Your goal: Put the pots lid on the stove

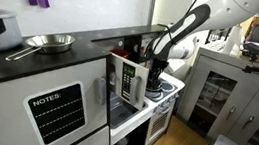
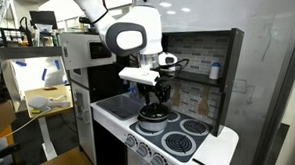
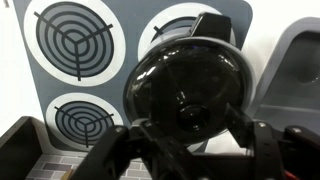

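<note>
While the tool (image 3: 195,150) gapes, the lid (image 3: 190,80) overlies the stove (image 3: 135,20).

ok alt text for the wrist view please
A glossy black pot lid fills the centre, seen from above, with the pincer open, a finger either side of its near edge. Beneath lies the stove, two ringed burners showing at left.

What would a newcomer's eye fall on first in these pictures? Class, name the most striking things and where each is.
The glossy black round pot lid fills the middle of the wrist view, just beyond the open gripper. Around it lie the dark ringed burners of the white toy stove, and in an exterior view the white robot arm bends down over it.
</note>
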Controlling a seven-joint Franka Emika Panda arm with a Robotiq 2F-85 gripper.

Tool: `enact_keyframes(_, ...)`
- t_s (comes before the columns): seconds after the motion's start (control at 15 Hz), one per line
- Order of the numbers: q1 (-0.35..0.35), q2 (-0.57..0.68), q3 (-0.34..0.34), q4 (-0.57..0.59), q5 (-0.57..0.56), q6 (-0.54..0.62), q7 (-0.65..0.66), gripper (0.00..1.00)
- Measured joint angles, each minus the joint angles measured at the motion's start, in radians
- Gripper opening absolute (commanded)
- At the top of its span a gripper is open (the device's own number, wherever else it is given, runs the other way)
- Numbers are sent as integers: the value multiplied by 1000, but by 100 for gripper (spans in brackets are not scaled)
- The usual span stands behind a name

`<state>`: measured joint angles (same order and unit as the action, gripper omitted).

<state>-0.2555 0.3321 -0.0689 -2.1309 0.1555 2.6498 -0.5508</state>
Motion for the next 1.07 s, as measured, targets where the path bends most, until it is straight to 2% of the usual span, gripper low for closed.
enact_keyframes(0.2,0,0,0,0,-2,0,0,19)
enact_keyframes(0.33,0,0,0,0,-2,0,0,8)
enact_keyframes(1.07,0,-11,-13,1,-43,0,5,8)
